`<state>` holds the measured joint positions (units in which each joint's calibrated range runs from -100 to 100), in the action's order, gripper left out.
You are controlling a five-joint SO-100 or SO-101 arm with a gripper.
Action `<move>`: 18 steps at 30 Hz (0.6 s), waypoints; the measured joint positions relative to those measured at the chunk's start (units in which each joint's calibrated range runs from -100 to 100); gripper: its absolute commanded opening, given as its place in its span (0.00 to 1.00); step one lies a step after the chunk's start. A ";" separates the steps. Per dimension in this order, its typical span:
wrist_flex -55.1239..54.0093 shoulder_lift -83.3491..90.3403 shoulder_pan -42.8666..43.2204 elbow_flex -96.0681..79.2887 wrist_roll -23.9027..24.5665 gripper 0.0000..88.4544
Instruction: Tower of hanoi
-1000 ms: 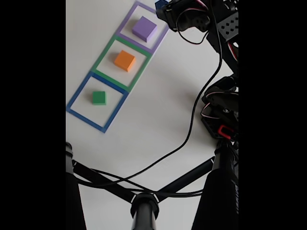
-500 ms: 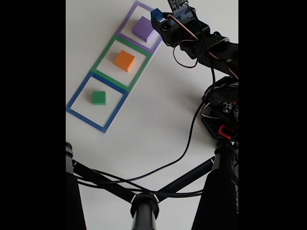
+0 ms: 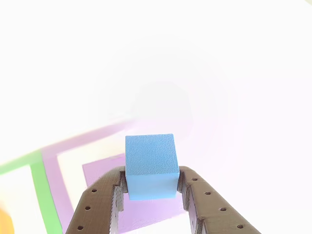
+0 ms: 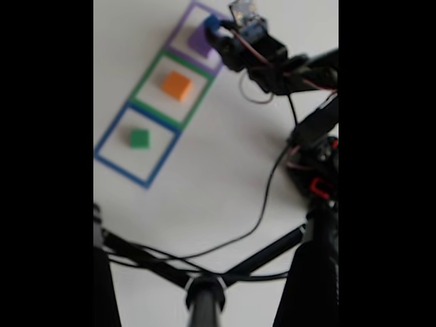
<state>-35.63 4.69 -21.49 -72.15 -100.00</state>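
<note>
We note the hand entering the other view from the bottom edge, its two brown, hole-dotted fingers pinching a small blue cube between them, one finger against each side face. The cube sits level in the grip, top face toward the camera.

Below and behind the cube in that view lies the pale-purple slab, inside a purple square outline; a green outline runs along the lower left, and a sliver of orange shows at the bottom left corner. The rest of the bench is washed out white.

In the fixed view, which is blurred, we see the arm reaching from the right toward the upper middle of the frame. The blue cube is at its tip, over the right part of the purple slab, in the purple outline. We cannot tell whether cube and slab touch.

Down the diagonal toward the lower left: an orange cube inside the green outline, then a green cube inside a blue outline. Each lies near the middle of its square, well apart from the others.

A black cable trails across the bench toward dark tripod legs at the bottom of the frame.
</note>
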 measured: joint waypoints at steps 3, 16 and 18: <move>-2.65 -2.53 0.16 0.00 0.00 0.06; -7.06 -8.78 1.56 0.26 0.00 0.17; -7.46 -9.20 1.23 0.26 0.00 0.21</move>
<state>-43.10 -4.52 -20.26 -71.89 -100.00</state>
